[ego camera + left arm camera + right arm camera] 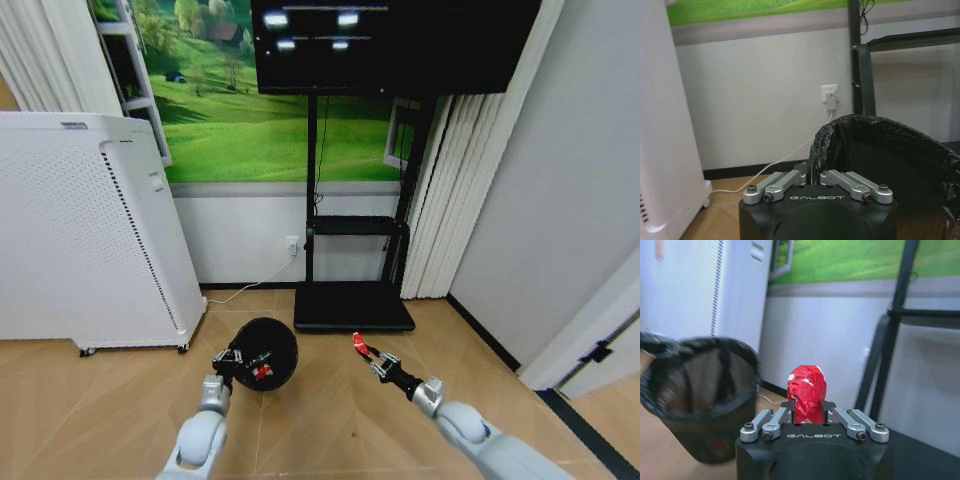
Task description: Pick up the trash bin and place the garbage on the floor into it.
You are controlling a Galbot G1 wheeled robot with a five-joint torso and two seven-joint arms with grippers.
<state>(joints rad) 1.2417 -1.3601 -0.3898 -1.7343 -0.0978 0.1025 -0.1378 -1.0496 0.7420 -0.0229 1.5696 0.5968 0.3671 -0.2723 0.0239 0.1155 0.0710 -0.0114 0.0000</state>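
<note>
The trash bin point(272, 345), black mesh lined with a black bag, hangs just above the wood floor in the head view. My left gripper point(229, 359) is shut on its left rim; the left wrist view shows that gripper point(811, 176) pinching the bag-covered rim of the bin point(900, 150). Two bits of garbage point(262, 367), one red and one with green on it, lie inside the bin. My right gripper point(363, 347) is held to the right of the bin, shut on a crumpled red-and-white wrapper point(807, 389). In the right wrist view the bin point(700, 390) sits beyond that gripper point(808, 412).
A tall white cabinet point(85, 230) stands at the left on castors. The black TV stand base point(352, 308) lies just behind the bin. A white cable runs from a wall socket point(292, 245) along the floor. Curtains point(455, 200) and a door frame point(590, 340) close off the right.
</note>
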